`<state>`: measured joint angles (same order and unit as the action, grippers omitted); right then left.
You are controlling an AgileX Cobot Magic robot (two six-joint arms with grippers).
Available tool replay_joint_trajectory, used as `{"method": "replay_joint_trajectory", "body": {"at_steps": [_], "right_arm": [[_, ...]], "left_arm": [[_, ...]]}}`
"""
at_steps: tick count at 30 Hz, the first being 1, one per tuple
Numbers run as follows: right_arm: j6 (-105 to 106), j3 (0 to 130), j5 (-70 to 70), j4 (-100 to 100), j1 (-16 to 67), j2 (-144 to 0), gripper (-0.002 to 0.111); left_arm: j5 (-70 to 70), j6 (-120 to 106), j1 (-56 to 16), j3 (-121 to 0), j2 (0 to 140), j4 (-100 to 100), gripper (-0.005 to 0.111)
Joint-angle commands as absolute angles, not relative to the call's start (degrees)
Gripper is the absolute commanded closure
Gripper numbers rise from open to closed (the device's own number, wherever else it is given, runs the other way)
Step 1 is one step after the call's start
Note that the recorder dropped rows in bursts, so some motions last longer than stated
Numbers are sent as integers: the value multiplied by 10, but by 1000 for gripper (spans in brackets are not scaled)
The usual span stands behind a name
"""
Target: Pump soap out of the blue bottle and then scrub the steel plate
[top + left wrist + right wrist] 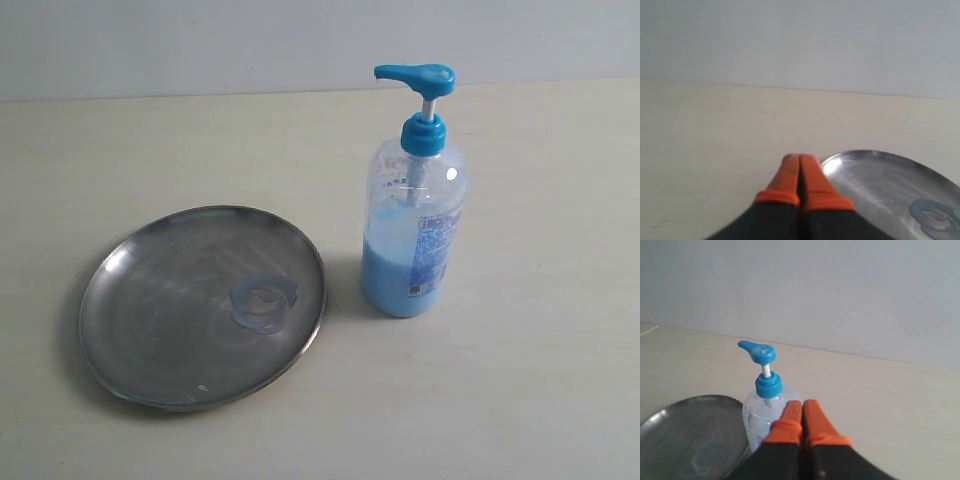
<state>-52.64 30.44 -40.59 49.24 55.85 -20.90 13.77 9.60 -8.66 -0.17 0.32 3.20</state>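
Observation:
The steel plate [200, 305] lies flat on the table at the left, with a smeared ring of blue soap [264, 305] on its right part. To the plate's right the blue bottle [415, 215] stands upright, its pump head [415, 75] raised and the spout pointing left over the plate's side. Neither arm shows in the exterior view. In the left wrist view my left gripper [800, 161] is shut and empty, beside the steel plate [890, 190]. My right gripper [802, 407] is shut and empty, held in front of the blue bottle [765, 405].
A pale beige table [520, 380] carries both things, and a plain light wall [200, 40] rises behind it. A small drop of soap [203, 388] sits near the plate's front rim.

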Motion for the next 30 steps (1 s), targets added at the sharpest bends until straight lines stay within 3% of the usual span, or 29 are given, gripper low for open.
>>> {"method": "replay_joint_trajectory", "body": {"at_steps": [1,30], "right_arm": [[-527,302,-402,495,557,-208,108],[-527,302,-402,495,557,-208,108]], "left_arm": [[153,100,-85,0,0,37,107],[186,99,-85,0,0,39,107]]}}
